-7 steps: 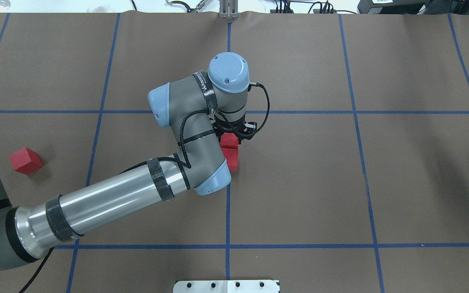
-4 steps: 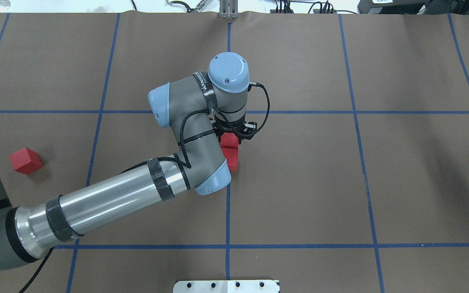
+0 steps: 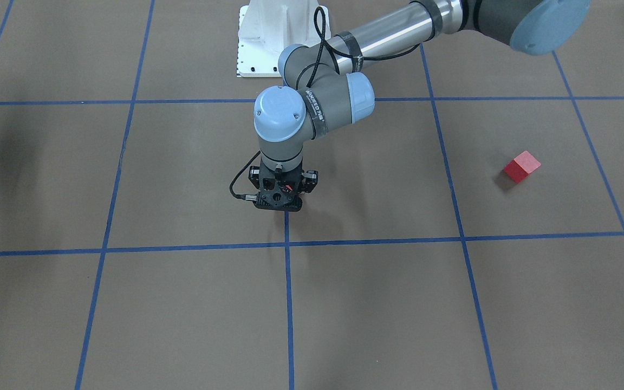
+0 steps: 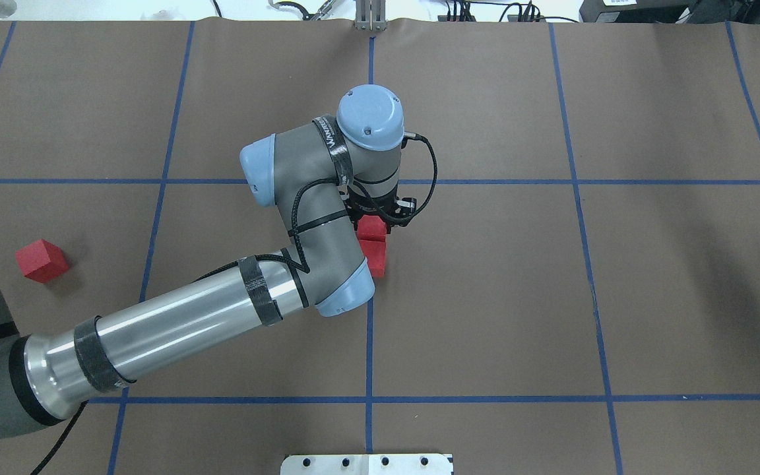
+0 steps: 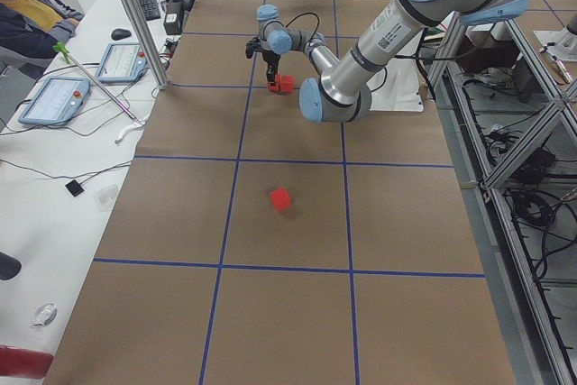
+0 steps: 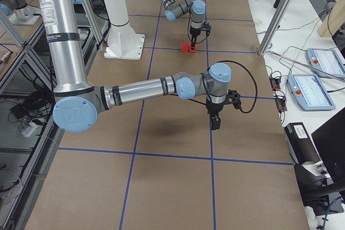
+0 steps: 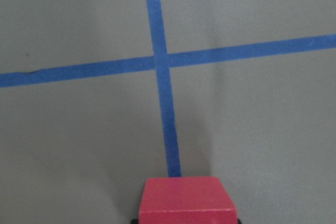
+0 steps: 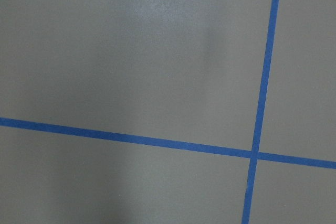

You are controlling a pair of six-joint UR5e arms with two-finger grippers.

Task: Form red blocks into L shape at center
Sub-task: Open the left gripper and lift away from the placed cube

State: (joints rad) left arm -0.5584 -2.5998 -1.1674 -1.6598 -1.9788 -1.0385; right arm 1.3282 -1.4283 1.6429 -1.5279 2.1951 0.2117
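End effector (image 4: pixel 372 224) vertical over red blocks (image 4: pixel 375 258)

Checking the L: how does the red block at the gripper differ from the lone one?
The gripped block sits on the center line against a second block; the lone block sits apart, far to the robot's left. The left gripper straddles the gripped block; nothing touches the lone block. The lone block lies askew to that line, the gripped block square. Both are same-size red cubes.
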